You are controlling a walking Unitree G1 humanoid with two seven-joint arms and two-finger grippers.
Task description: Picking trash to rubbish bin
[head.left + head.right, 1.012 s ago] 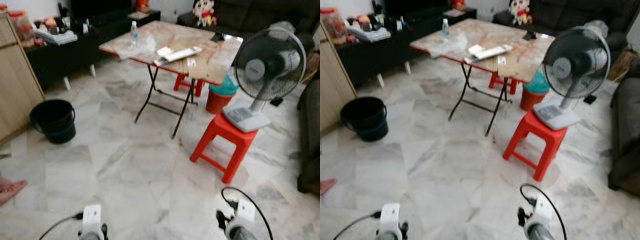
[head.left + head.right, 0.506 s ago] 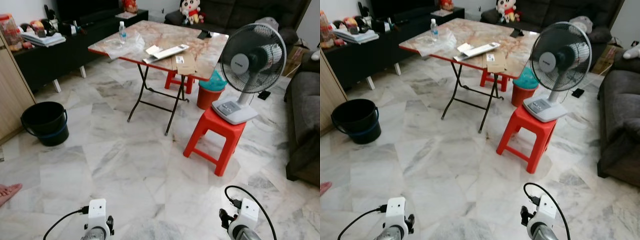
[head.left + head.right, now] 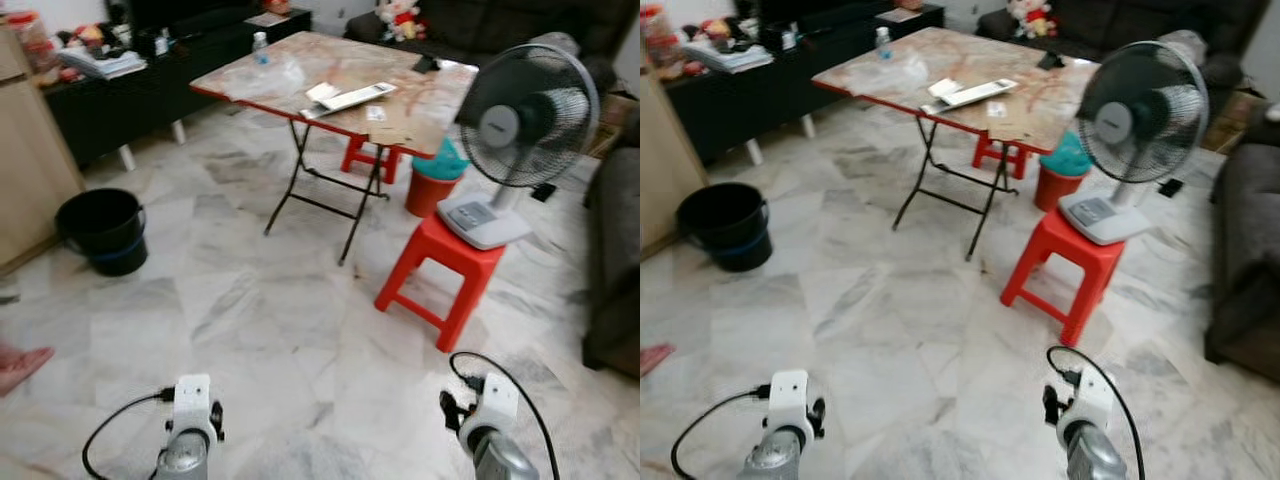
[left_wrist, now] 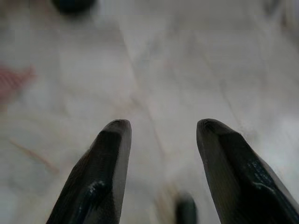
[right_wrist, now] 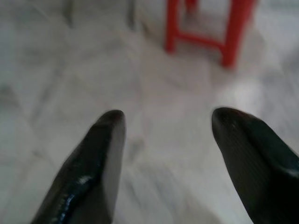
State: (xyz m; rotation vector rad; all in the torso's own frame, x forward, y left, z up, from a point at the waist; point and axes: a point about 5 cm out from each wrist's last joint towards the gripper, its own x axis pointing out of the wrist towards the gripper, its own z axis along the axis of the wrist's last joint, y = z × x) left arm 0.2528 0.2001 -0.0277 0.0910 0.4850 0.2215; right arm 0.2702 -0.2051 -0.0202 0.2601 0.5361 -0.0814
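Marble floor (image 3: 250, 330) w/ black bucket (image 3: 103, 230), folding table (image 3: 340, 85), red stool (image 3: 445, 275), red bin (image 3: 432, 190)

One folding table (image 3: 340, 75), two red stools (image 3: 445, 275), one fan (image 3: 525, 115), one black bucket (image 3: 102, 230), one red bin (image 3: 432, 190), one bottle (image 3: 260, 47)

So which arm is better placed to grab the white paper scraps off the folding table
Probably the right. The white paper scraps lie on the marble-patterned folding table, ahead and toward the robot's right, nearer the right gripper than the left gripper. Both hang low with open jaws, far from the table.
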